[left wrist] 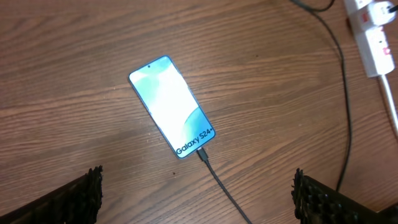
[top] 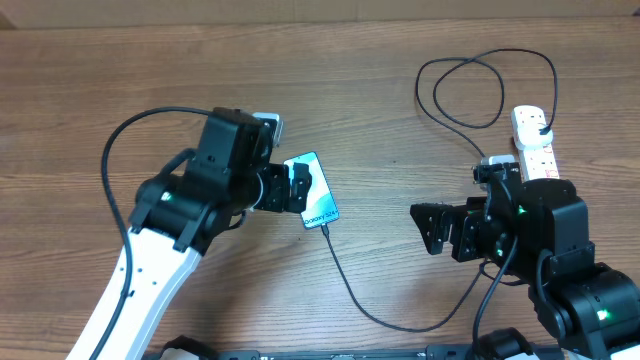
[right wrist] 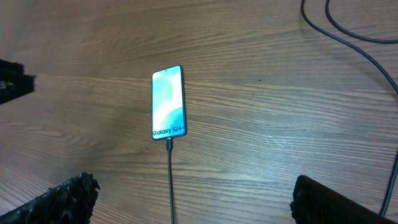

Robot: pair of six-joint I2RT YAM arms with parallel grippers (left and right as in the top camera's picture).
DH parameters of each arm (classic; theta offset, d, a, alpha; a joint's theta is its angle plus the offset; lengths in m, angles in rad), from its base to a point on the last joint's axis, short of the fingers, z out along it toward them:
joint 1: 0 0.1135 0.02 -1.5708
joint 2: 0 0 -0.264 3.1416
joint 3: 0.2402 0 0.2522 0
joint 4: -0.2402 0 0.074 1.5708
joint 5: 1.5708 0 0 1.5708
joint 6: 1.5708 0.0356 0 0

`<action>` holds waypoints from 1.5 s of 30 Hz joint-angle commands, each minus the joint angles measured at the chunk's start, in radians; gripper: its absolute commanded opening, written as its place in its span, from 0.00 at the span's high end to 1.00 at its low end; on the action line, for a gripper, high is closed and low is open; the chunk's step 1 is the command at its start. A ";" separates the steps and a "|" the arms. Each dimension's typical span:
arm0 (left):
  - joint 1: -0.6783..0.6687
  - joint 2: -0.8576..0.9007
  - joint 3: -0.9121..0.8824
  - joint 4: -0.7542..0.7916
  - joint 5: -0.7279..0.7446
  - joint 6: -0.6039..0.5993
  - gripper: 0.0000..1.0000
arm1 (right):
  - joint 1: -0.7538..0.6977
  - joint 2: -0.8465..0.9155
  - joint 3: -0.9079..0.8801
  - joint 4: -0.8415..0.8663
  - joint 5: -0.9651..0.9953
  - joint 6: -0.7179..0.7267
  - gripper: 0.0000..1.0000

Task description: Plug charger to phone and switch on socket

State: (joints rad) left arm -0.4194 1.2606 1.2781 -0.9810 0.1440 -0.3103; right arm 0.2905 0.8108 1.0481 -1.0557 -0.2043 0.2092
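The phone (top: 316,190) is lying flat and screen-up on the bench (top: 350,80), left of centre and slightly askew. It is a slim, rigid slab with a glossy teal screen, black edges and rounded corners. It looks light and slick, so a push on it would probably send it sliding over the wood. The safest hold would be across its two long edges.

The charger (top: 352,288) appears to be sitting seated in the phone's near end. Its small stiff tip (left wrist: 202,154) is the only part firm enough to pinch. The rest is thin, limp black cord, sagging toward the near edge, curving right and looping at the far side.

That loop is ending in a white plug (top: 538,121) in the socket (top: 540,158) at the far right. This is a white, hard plastic power strip with red-marked switches. A switch there would probably need a short, firm press from one fingertip, and the light strip may skid under it.

The left claw (left wrist: 196,190) is hanging spread wide above the phone, gripping nothing. The right claw (right wrist: 193,196) is also gaping wide and empty, pointing left from just near of the strip.

The bench is showing matte brown wood grain.
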 commanded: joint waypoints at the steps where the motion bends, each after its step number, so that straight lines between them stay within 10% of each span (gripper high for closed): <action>1: -0.006 0.053 0.003 -0.002 -0.014 0.019 0.00 | 0.002 -0.002 0.006 0.002 0.010 -0.002 0.00; 16: 0.223 -0.371 -0.084 0.131 -0.100 0.046 0.00 | 0.002 -0.002 0.006 0.002 0.010 -0.002 0.00; 29: 0.464 -0.962 -0.750 0.653 -0.029 0.146 0.01 | 0.002 -0.002 0.006 0.002 0.010 -0.002 0.00; 45: 0.466 -1.258 -1.035 0.682 -0.028 0.101 0.00 | 0.002 -0.002 0.006 0.002 0.010 -0.002 0.00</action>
State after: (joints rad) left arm 0.0402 0.0490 0.2924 -0.3149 0.1192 -0.2291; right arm 0.2905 0.8120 1.0481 -1.0584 -0.2020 0.2092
